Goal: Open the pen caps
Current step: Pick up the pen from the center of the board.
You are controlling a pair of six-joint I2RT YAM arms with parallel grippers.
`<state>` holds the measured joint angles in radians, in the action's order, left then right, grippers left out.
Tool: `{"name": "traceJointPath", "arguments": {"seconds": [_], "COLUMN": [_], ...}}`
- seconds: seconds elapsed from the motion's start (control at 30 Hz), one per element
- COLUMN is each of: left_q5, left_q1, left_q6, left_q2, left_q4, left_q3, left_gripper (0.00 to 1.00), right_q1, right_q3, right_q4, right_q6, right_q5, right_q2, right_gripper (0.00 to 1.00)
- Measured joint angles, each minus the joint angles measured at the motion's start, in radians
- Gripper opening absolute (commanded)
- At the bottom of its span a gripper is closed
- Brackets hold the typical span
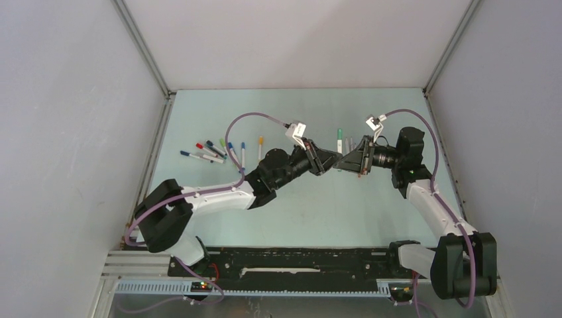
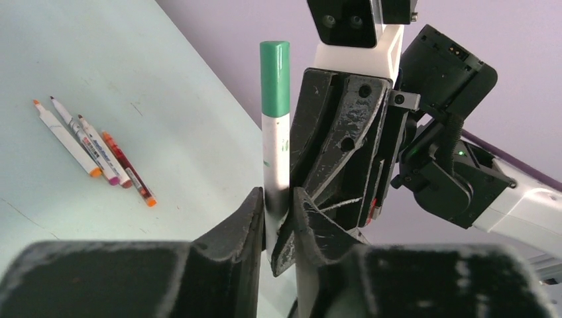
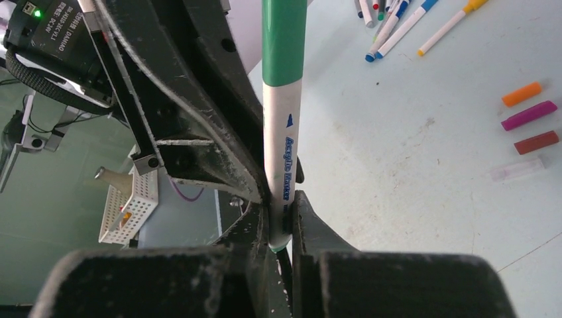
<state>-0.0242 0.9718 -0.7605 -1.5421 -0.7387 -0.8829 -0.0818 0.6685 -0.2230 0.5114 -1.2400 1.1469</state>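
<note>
One white-barrelled pen [image 1: 339, 147] with its green cap [image 1: 339, 134] on is held by my right gripper above the table's middle. My left gripper [image 2: 277, 205] is opening around the white barrel [image 2: 276, 152], and the green cap [image 2: 274, 78] stands clear above the fingers. My right gripper [image 3: 281, 222] is shut on the tail end of the same barrel [image 3: 281, 146], with the green cap [image 3: 283, 40] at the far end. In the top view the left gripper [image 1: 329, 161] and right gripper [image 1: 349, 159] meet tip to tip. Loose orange [image 3: 521, 93], magenta [image 3: 528, 114] and brown-red [image 3: 536, 142] caps lie on the table.
Several capped pens [image 1: 212, 151] lie in a fan at the table's left; they also show in the right wrist view [image 3: 397, 13]. Several uncapped pens [image 2: 86, 142] lie together on the table. A clear cap [image 3: 516, 169] lies by the coloured ones. Grey walls enclose the table.
</note>
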Motion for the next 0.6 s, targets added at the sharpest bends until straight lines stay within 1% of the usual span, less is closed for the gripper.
{"name": "traceJointPath", "arguments": {"seconds": [0.13, 0.2, 0.23, 0.3, 0.47, 0.6], "left_q5": [0.001, -0.009, -0.016, -0.045, -0.119, -0.158], "left_q1": [-0.005, -0.016, -0.023, -0.047, -0.126, -0.140], "left_q6": [-0.001, -0.001, -0.001, -0.006, -0.008, -0.006], "left_q2": [0.007, 0.022, 0.033, 0.061, 0.118, 0.111], "left_q4": [0.003, 0.008, 0.009, 0.003, -0.017, 0.038], "left_q3": [0.000, 0.000, 0.000, 0.000, -0.001, -0.031], "left_gripper": [0.69, 0.83, 0.86, 0.87, 0.87, 0.83], "right_q1": [0.000, 0.000, 0.000, 0.000, -0.002, -0.002], "right_q3": [-0.001, 0.000, 0.000, 0.000, 0.000, 0.000], "right_q4": [-0.002, -0.004, -0.005, -0.003, 0.029, 0.040], "right_q6": [-0.011, -0.021, -0.027, -0.048, -0.122, -0.156], "right_q5": [-0.014, -0.028, -0.038, -0.061, -0.129, -0.176], "right_q2": [0.000, 0.000, 0.000, 0.001, 0.009, 0.018], "right_gripper": [0.00, 0.00, 0.00, 0.00, 0.00, 0.00]}}
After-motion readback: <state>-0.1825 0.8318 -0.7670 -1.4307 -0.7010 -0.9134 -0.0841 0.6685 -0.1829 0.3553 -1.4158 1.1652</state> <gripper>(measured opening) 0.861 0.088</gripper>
